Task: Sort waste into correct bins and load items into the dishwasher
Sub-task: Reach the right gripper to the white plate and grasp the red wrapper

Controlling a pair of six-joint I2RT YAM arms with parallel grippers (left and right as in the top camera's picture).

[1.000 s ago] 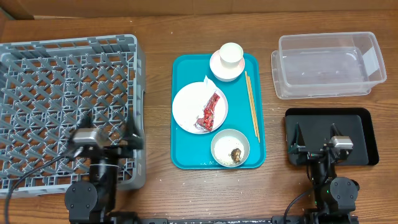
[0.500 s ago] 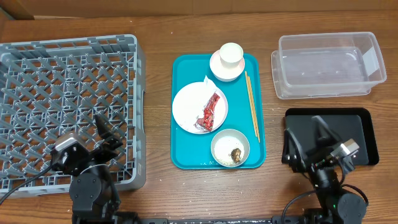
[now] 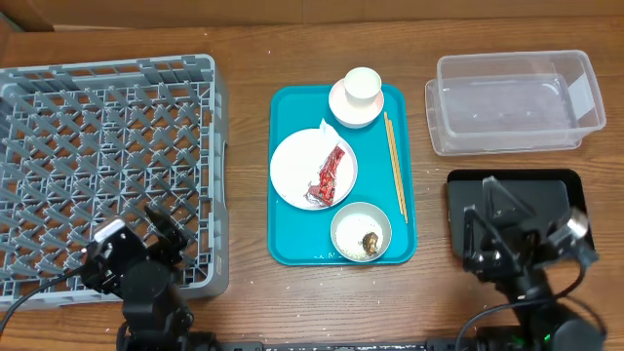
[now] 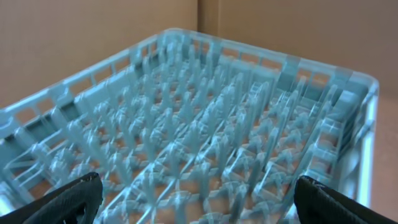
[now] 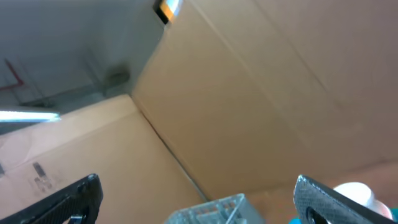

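I judge the job not yet begun: nothing has been sorted and nothing loaded.

My left pincer is spread wide with nothing between its tips. It hangs over the lower edge of the rack, which fills the left of the overhead view. Every cell I can see is bare.

My right pincer is also wide open and empty. It sits above the black tray at the lower right. Its own camera is tipped up at a cardboard wall and tells me little about the counter.

The black tray, where I can see it, holds nothing. The clear tub at the upper right is empty too.

All the work lies on the teal tray in the middle of the frame:
- The plate carries the red wrapper, and a white corner at its upper right edge looks like the napkin.
- The cup stands in the pink dish at the top.
- The bowl at the bottom holds the brown lump and a few grains of rice.
- The chopsticks lie along the right side.

So three lots of waste are left to bin, and five pieces are left to go into the rack.
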